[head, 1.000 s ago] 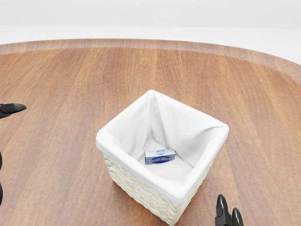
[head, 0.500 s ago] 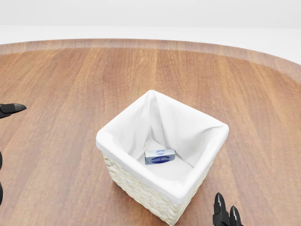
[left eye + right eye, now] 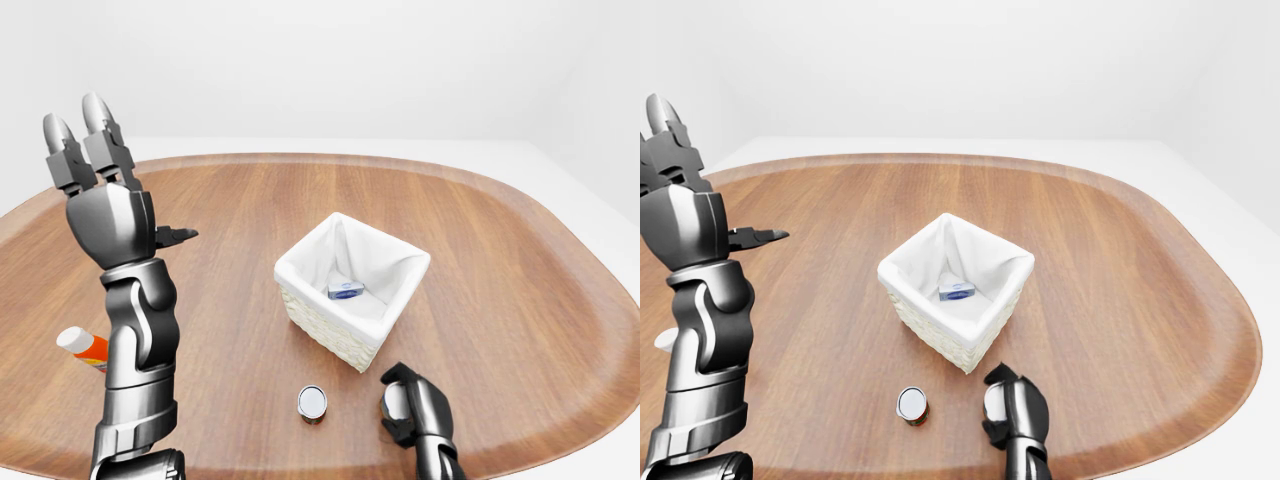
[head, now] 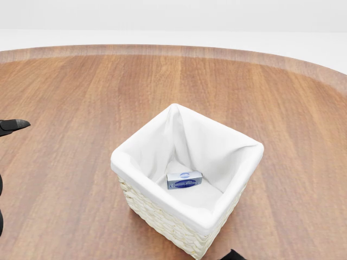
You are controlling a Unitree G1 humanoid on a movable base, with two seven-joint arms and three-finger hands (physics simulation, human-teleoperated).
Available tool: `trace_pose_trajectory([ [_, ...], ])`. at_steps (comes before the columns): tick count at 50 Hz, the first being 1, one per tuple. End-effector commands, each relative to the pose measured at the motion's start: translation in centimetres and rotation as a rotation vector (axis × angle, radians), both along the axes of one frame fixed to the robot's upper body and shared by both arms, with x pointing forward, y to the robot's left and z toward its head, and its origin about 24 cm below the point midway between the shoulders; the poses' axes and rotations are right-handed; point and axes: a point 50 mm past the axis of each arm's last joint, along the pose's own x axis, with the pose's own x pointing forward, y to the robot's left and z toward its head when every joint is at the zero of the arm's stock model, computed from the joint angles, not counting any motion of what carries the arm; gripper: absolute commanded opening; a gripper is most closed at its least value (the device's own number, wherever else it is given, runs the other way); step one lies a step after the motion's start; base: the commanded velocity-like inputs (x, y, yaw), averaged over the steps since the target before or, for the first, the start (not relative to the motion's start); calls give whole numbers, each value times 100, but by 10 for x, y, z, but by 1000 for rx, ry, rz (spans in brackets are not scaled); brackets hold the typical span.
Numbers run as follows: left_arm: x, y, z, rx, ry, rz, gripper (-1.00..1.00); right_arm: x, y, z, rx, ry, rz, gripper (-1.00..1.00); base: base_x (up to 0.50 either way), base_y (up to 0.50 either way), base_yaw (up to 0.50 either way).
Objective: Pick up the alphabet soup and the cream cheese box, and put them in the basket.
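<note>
The cream cheese box (image 4: pixel 184 180) lies flat on the white cloth lining at the bottom of the basket (image 4: pixel 162 219), its blue-and-white label facing up. The basket is a square wicker one — pale weave outside, lining folded over the rim — and stands near the middle of the wooden table (image 3: pixel 500 300), turned so that one corner points toward the near edge.

The alphabet soup (image 3: pixel 312 403) is outside the basket. It stands upright on the table near the near edge, a little left of the basket's near corner in the left-eye view, its pale lid facing up. It touches neither the basket nor either hand.

The right hand (image 3: pixel 408 404) is low over the table just to the right of the can, apart from it. Its fingers are curled inward with nothing between them; whether they are fully pressed together cannot be told from these views. In the head view only a dark tip of it shows at the bottom edge.

The left hand (image 3: pixel 100 195) is raised high at the far left of the left-eye view, well apart from the can and the basket. It is spread — two fingers pointing up, the thumb (image 3: pixel 178 236) jutting to the right — and holds nothing.

An orange-and-white bottle (image 3: pixel 82 347) lies on its side on the table at the left, partly hidden behind the left arm.
</note>
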Motion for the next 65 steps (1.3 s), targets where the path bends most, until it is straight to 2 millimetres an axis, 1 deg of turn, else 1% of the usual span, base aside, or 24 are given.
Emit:
trace_pose_trajectory([
  [1,0,0,0,0,-2,-1,100,-1,-3,-9,-18,47,-1,-100,0,0,0],
  [5,0,0,1,0,-2,2,100,0,-4,-6,5,29,-29,-100,0,0,0],
  [6,1,1,1,-8,-2,0,100,0,-4,-4,45,21,-69,-100,0,0,0],
  [7,1,1,2,-8,-2,-1,100,0,-4,-4,48,19,-72,-100,0,0,0],
  [10,0,0,1,-3,-2,-2,100,6,-7,-3,83,11,-116,-100,0,0,0],
  [14,1,0,0,-5,0,-2,100,12,-10,-1,83,-5,-135,-100,0,0,0],
  [18,1,0,-1,-6,2,-3,100,17,-15,-5,81,13,-154,-100,0,0,0],
  [22,1,0,-1,-8,3,-2,100,23,-20,-5,86,11,-177,-100,0,0,0],
  [32,0,-1,1,2,6,-6,100,40,-39,11,147,-83,-291,-100,0,0,0],
  [42,1,0,0,-1,7,-5,100,51,-46,27,197,-173,-339,-100,0,0,0],
  [45,1,0,0,0,7,-4,100,52,-50,27,189,-172,-346,-100,0,0,0],
  [52,1,-1,0,1,11,-5,100,58,-63,40,199,-239,-390,-100,0,0,0],
  [56,1,1,1,-5,7,-4,100,63,-69,55,215,-316,-410,-100,0,0,0],
  [61,2,0,0,-6,9,-7,100,69,-69,66,211,-367,-397,-100,0,0,0],
  [64,2,1,-1,-6,14,-5,100,74,-72,90,278,-483,-425,-100,0,0,0],
  [65,3,0,-1,-6,15,-5,100,75,-73,95,290,-508,-428,-100,0,0,0],
])
